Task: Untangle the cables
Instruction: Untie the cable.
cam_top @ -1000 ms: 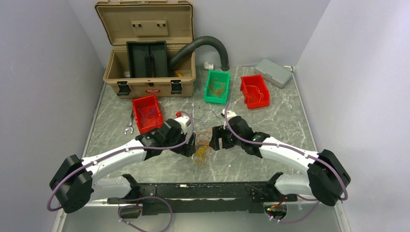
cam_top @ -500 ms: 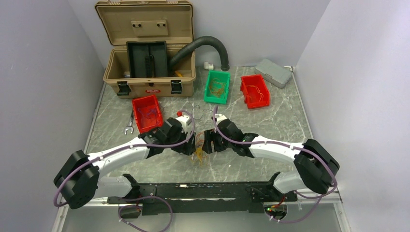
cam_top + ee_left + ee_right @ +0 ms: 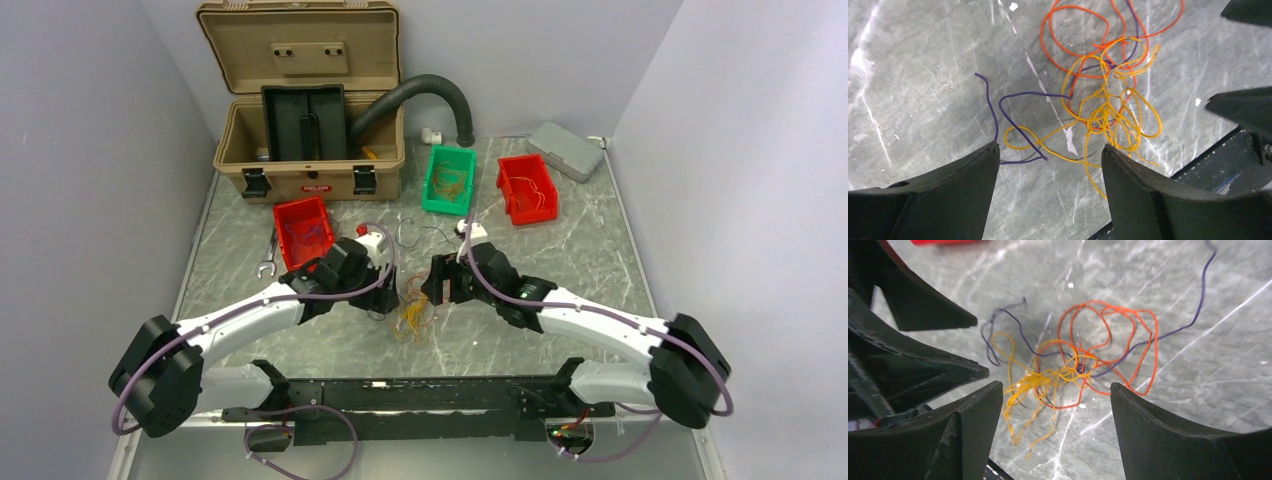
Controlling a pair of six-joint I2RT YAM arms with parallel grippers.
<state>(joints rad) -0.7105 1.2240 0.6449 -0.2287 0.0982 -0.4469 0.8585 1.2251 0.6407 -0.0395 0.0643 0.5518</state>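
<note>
The cables (image 3: 413,310) are a small tangle of yellow, orange and purple thin wires lying on the marble table between the two grippers. In the left wrist view the tangle (image 3: 1108,110) lies just beyond my fingertips, with a purple strand (image 3: 1013,100) trailing left. My left gripper (image 3: 385,290) (image 3: 1050,150) is open and empty above the table. My right gripper (image 3: 437,290) (image 3: 1055,387) is open and empty, the tangle (image 3: 1068,370) just ahead of it. Neither gripper touches the wires.
An open tan toolbox (image 3: 310,150) and a black hose (image 3: 430,95) stand at the back. A red bin (image 3: 305,232) sits by the left arm. A green bin (image 3: 450,180), another red bin (image 3: 527,187) and a grey box (image 3: 565,148) are behind. A wrench (image 3: 268,258) lies left.
Both grippers have stayed close to the tangle, and the right one has risen slightly. The tangle lies in about the same place.
</note>
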